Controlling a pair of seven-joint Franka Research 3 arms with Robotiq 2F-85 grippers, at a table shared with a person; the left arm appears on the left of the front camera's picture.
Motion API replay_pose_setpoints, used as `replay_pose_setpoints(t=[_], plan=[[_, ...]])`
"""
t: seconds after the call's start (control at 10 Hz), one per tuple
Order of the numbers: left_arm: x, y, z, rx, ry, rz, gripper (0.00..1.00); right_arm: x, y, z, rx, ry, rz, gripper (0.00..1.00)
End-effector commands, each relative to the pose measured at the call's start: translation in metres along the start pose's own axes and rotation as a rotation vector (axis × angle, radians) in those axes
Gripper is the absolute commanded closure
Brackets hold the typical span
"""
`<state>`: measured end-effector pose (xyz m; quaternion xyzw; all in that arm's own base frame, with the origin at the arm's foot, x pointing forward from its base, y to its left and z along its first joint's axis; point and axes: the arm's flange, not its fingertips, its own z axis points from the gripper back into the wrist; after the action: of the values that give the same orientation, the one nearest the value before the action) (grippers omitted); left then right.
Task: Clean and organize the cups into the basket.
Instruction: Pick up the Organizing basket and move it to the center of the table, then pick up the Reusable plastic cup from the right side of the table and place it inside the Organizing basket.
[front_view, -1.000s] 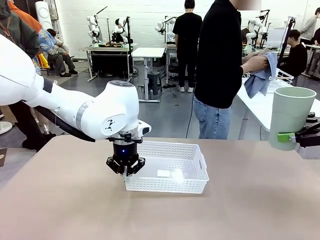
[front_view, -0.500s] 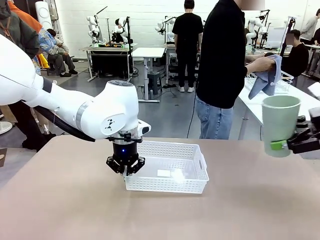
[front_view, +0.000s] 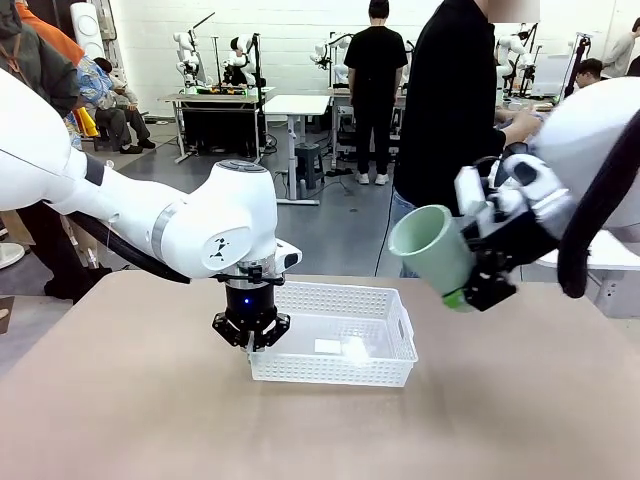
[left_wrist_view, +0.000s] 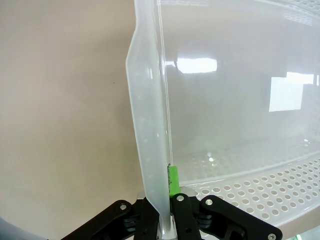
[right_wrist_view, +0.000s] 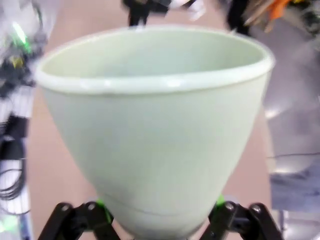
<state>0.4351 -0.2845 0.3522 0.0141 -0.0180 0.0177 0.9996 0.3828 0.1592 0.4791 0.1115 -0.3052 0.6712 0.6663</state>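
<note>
Mint green cup (front_view: 432, 247) is clamped at its base by the right gripper (front_view: 460, 292) in mid-air — tilted, mouth leftward — with the basket (front_view: 330, 375) lying lower-left, its left wall pinched by the left gripper (front_view: 252, 338).

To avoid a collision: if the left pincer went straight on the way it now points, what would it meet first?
The left pincer points down, shut on the basket wall. Its inner finger would probably meet the basket floor first, its outer finger the table.
</note>
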Motion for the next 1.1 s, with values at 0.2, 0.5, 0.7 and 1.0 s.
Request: replay_pose_setpoints(t=[0.2, 0.5, 0.7, 1.0], plan=[[-0.001, -0.001, -0.001, 0.005, 0.002, -0.002, 1.00, 0.046, -0.004, -0.048, -0.008, 0.299, 0.052, 0.80], [-0.001, -0.001, -0.001, 0.005, 0.002, -0.002, 1.00, 0.044, 0.006, -0.052, -0.015, 0.275, 0.101, 0.80], [-0.001, -0.001, -0.001, 0.005, 0.002, -0.002, 1.00, 0.044, 0.006, -0.052, -0.015, 0.275, 0.101, 0.80], [-0.001, -0.001, -0.001, 0.005, 0.002, -0.002, 1.00, 0.043, 0.004, -0.053, -0.019, 0.259, 0.115, 0.20]])
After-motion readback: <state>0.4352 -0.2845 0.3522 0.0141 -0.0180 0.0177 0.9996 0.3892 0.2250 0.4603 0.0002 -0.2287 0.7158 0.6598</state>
